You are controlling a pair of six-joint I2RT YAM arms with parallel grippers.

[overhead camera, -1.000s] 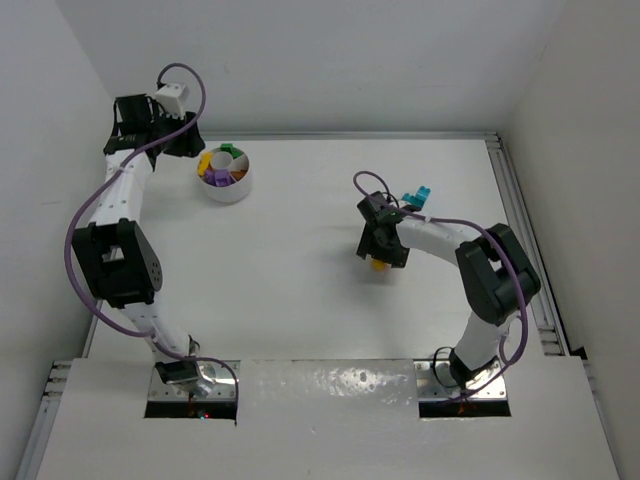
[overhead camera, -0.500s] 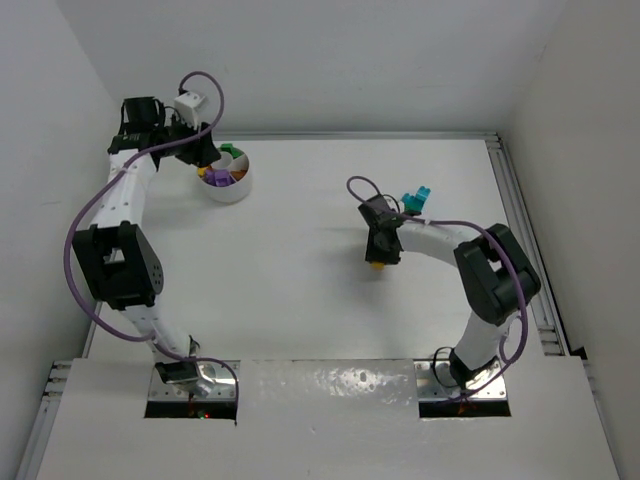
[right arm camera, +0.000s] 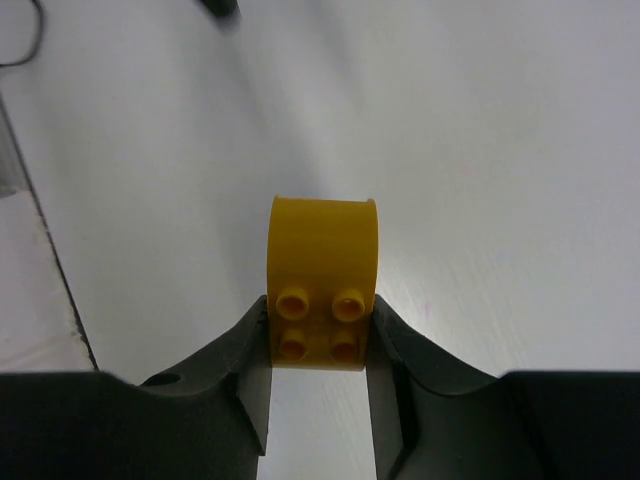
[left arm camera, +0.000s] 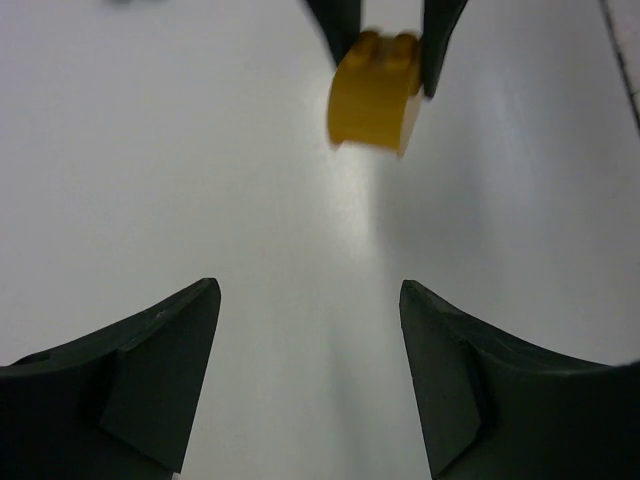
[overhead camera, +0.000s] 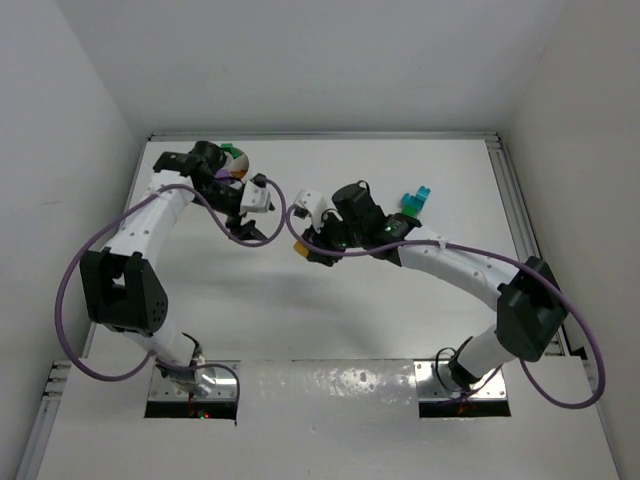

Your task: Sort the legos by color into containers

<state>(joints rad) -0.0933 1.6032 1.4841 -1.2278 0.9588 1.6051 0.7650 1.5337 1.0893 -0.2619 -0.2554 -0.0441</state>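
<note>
Comparing the present views with those of a second earlier, we find both arms drawn toward the middle of the overhead frame. The right claw (right arm camera: 320, 335), which then stood over a yellow brick (right arm camera: 322, 268) lying right of centre on the desk (overhead camera: 400, 320), is now closed on that brick. It pinches the studded end between both fingers and carries the brick clear of the surface, just left of centre. The left claw (left arm camera: 308, 298), which then hovered at the bowl (overhead camera: 243, 166) in the upper left, has turned away from it. It now faces the right claw with its jaws spread wide and nothing between them; in its own view the brick hangs at the upper middle, apart from its fingertips. We read this as the approach to a hand-over, since the bowl lies on the left arm's side; the brick is lifted but not yet sorted. Teal bricks and a green one rest untouched on the desk, up and right of centre. Of the bowl we see little now, because the left arm crosses it: a green piece (overhead camera: 234, 151) shows in a section at its far rim, and the rest we cannot assign. The earlier overhead views showed yellow, green and purple pieces already lying in separate sections.
</note>
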